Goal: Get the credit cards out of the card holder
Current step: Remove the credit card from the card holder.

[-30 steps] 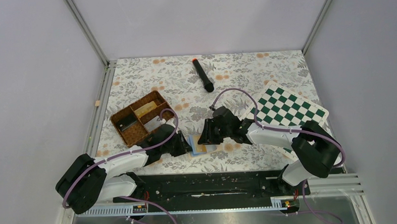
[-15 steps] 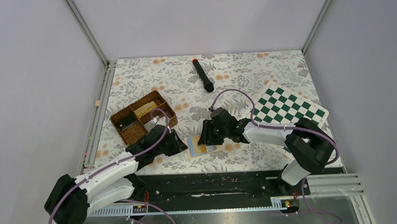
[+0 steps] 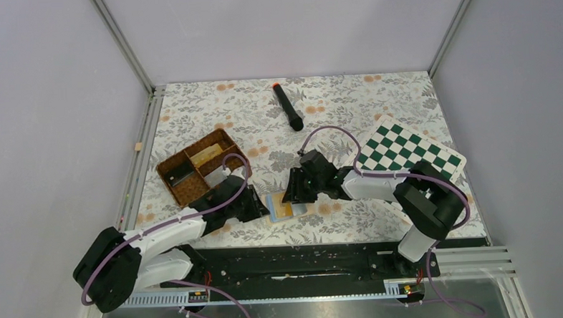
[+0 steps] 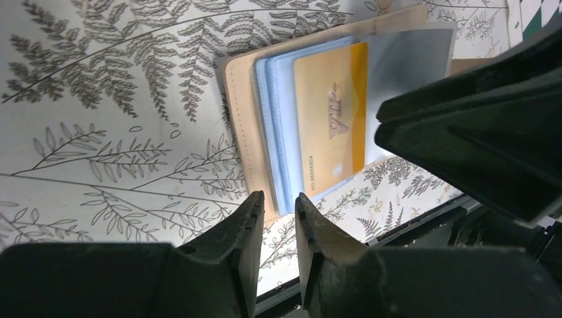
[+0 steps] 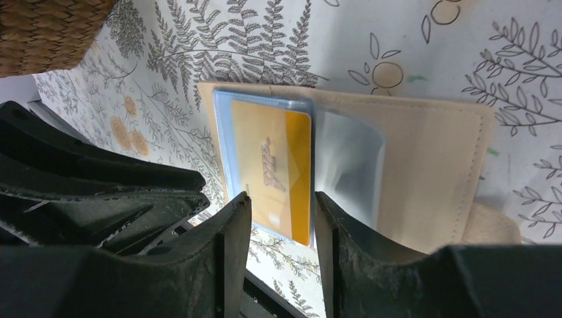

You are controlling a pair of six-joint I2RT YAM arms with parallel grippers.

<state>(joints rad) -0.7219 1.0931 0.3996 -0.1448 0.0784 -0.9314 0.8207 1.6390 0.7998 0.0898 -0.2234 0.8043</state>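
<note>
Gold card (image 4: 331,126) marked "VIP" sits in the card holder (image 4: 235,132); left end effector (image 4: 278,199) barely parted, right end effector (image 5: 281,199) apart.

Tan card holder (image 5: 431,165) open, lying flat; gold card (image 4: 331,119) in light blue plastic sleeve inside

both arms look the same to me: left arm (image 3: 164,236) & right arm (image 3: 373,187) have white shell links btwn chunky black joints. a thin purple cable (image 3: 326,128) loops along each. left gripper (image 4: 277,197) & right gripper (image 5: 281,199) are matte black plastic w/ wedge-shaped fingers, slightly rough edges.
</note>
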